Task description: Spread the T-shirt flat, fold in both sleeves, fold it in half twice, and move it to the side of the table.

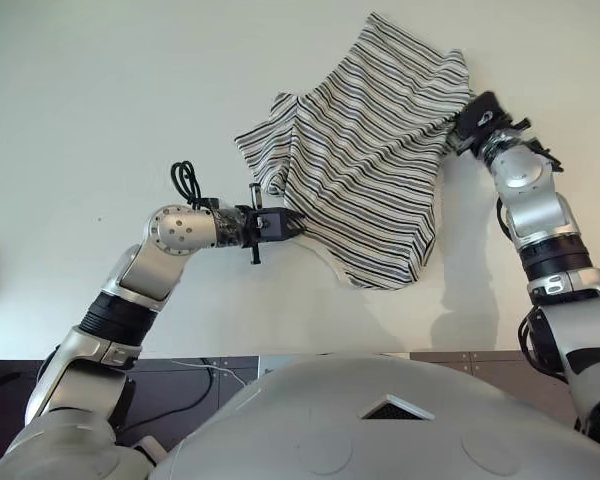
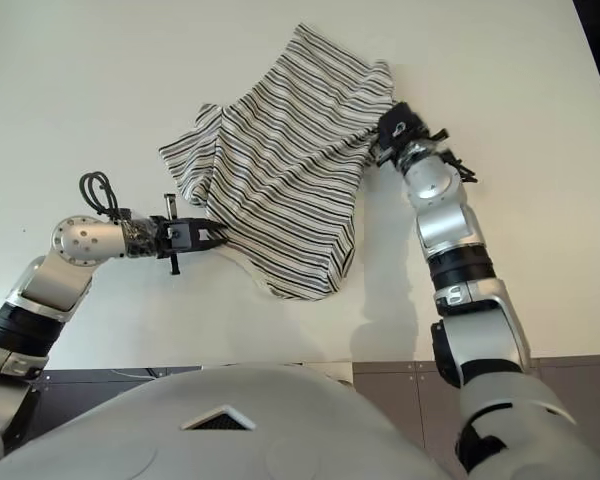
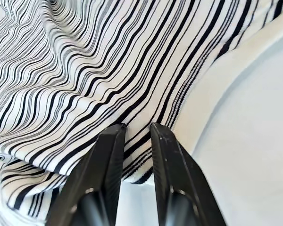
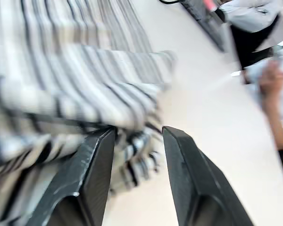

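Observation:
A black-and-white striped T-shirt point(image 1: 365, 170) lies rumpled on the white table point(image 1: 90, 100), pulled into ridges between my two grippers. My left gripper point(image 1: 292, 226) is at the shirt's near left edge. In the left wrist view it point(image 3: 137, 129) is shut on the hem, with a fold of cloth pinched between its fingers. At the shirt's right side, my right gripper point(image 1: 458, 128) has a bunched fold of fabric between its fingers point(image 4: 99, 155), which stand a little apart around it. The cloth's creases run toward that spot.
Bare white tabletop surrounds the shirt, widest to the left and far left. The table's front edge point(image 1: 180, 352) runs close below my left arm, with dark furniture beneath it. Open table surface point(image 2: 540, 150) lies right of the right arm.

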Controlling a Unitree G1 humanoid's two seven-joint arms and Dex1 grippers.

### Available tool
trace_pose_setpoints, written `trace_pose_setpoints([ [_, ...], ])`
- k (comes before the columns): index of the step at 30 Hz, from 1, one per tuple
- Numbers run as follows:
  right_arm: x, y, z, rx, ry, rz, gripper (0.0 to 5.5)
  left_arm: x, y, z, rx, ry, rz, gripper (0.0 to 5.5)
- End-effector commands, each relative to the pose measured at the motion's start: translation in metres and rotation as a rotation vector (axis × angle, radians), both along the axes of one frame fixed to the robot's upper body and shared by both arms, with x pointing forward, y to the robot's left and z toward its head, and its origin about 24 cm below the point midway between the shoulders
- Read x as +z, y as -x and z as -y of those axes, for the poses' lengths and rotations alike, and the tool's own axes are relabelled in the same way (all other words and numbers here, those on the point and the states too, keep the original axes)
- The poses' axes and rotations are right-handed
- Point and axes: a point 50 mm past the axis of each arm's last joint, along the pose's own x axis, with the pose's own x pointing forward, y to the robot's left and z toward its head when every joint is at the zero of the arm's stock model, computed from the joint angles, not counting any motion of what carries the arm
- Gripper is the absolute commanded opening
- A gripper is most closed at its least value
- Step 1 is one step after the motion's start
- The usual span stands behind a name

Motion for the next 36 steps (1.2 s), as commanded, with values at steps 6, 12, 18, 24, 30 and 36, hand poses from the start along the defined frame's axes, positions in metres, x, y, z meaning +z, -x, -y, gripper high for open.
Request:
trace_pose_setpoints([
  [6, -0.013, 0.065, -0.033, 0.035, -0.398, -0.077, 1.79, 0.014, -0.031, -0.004, 0.379, 0.294, -0.063, 0.97],
  [12, -0.057, 0.060, -0.030, 0.069, -0.287, -0.406, 1.79, -0.007, -0.014, 0.012, 0.248, 0.171, -0.108, 0.97],
  [18, -0.036, 0.007, 0.017, -0.042, 0.168, -0.202, 1.79, -0.031, 0.010, -0.019, 0.148, -0.061, -0.153, 0.97],
  [24, 0.037, 0.005, -0.012, -0.010, -0.050, 0.329, 1.79, 0.004, -0.003, 0.021, 0.245, 0.271, -0.092, 0.97],
  [30, 0.035, 0.094, -0.076, 0.383, -0.451, -0.034, 1.79, 0.079, 0.010, 0.057, 0.291, 0.764, -0.176, 0.97],
  [36, -0.025, 0.127, -0.058, 0.540, -0.151, -0.499, 1.79, 0.024, -0.062, -0.035, 0.667, 0.158, 0.062, 0.97],
])
